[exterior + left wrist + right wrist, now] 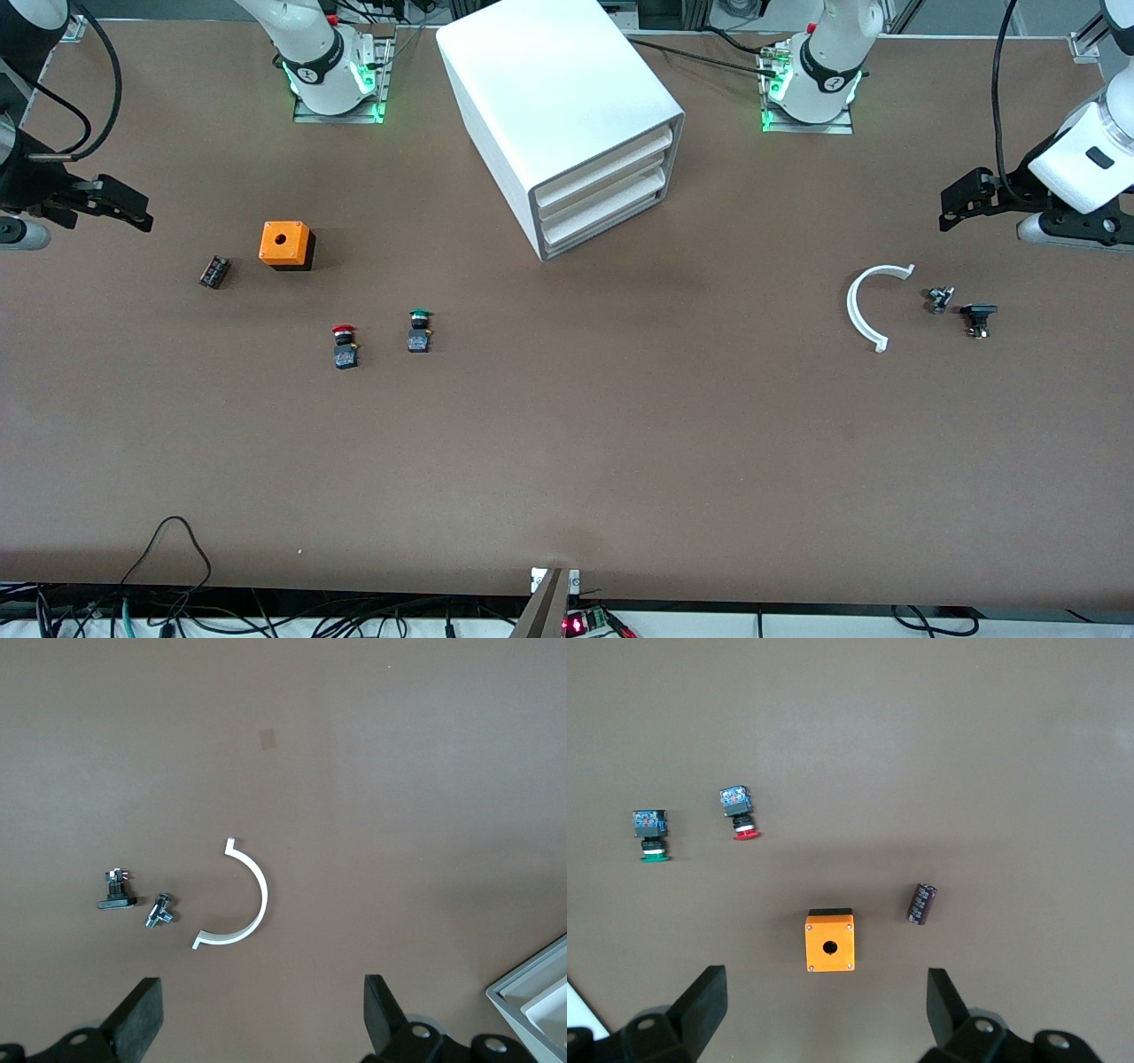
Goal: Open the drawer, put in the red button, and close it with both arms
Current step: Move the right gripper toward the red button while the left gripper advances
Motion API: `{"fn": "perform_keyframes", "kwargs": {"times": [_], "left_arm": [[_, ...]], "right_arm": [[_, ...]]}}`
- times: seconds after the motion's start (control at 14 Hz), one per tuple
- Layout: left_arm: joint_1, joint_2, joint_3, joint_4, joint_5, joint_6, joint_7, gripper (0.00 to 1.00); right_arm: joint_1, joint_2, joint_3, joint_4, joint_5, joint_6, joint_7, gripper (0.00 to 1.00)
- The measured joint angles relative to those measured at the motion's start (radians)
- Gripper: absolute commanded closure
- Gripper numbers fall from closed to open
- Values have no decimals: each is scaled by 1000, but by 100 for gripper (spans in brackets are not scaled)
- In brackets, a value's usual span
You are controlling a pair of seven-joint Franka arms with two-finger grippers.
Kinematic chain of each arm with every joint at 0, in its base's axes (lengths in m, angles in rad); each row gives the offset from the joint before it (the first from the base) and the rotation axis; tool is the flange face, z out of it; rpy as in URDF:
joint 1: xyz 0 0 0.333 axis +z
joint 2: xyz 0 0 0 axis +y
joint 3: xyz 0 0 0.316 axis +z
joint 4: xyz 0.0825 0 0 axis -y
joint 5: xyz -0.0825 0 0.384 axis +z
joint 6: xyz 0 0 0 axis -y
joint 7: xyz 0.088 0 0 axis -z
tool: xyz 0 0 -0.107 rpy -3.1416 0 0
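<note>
The white cabinet stands mid-table near the arm bases, and all three drawers are shut. The lowest drawer shows its front. The red button lies on the table beside a green button; it also shows in the right wrist view. My right gripper hangs open and empty over the table at the right arm's end; in its own view it is over bare table by the orange box. My left gripper hangs open and empty over the left arm's end.
An orange box with a hole and a small black cylinder lie toward the right arm's end. A white curved strip and two small dark parts lie toward the left arm's end. Cables hang at the table's near edge.
</note>
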Motion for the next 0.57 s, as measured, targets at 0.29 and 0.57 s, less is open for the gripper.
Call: {"fn": "perform_keyframes", "kwargs": {"times": [0.29,0.57], "left_arm": [[0,1,0,6,0,0,0,0],[0,6,0,9,0,0,0,0]], "right_arm": [[0,-1,0,2,0,0,0,0],[0,2,0,1,0,0,0,0]]}}
